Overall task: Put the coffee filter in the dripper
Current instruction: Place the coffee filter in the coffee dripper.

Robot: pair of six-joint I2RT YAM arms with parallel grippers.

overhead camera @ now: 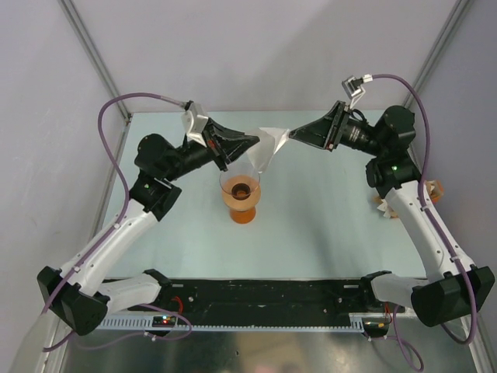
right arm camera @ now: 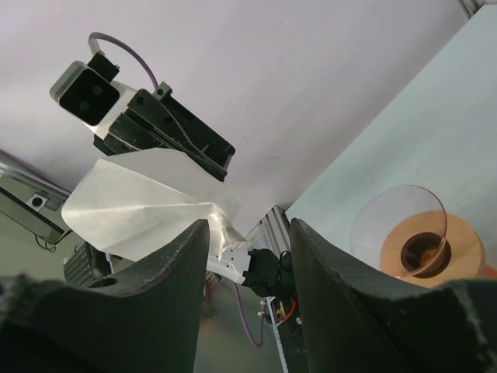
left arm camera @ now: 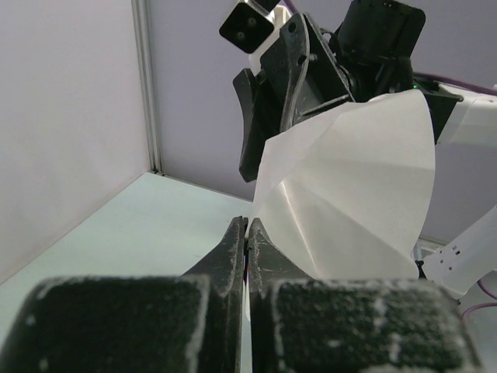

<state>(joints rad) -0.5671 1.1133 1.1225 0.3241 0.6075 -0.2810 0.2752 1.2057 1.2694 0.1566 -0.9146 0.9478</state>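
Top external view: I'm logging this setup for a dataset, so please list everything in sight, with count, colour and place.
thin paper-cone coffee filter: one, white, held in the air above the dripper.
clear cone-shaped dripper: one, brown collar, orange base, upright mid-table.
paper stack: one, tan and white, right table edge, partly hidden by the right arm.
table: one, pale green.
left gripper: black, shut on the filter.
right gripper: black, jaws open around the filter's other edge.

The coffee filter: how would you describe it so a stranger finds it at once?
Above the table the left gripper and right gripper meet. Between them, over the clear dripper, hangs the filter, pinched by the left one. It alone is white paper held in the air.
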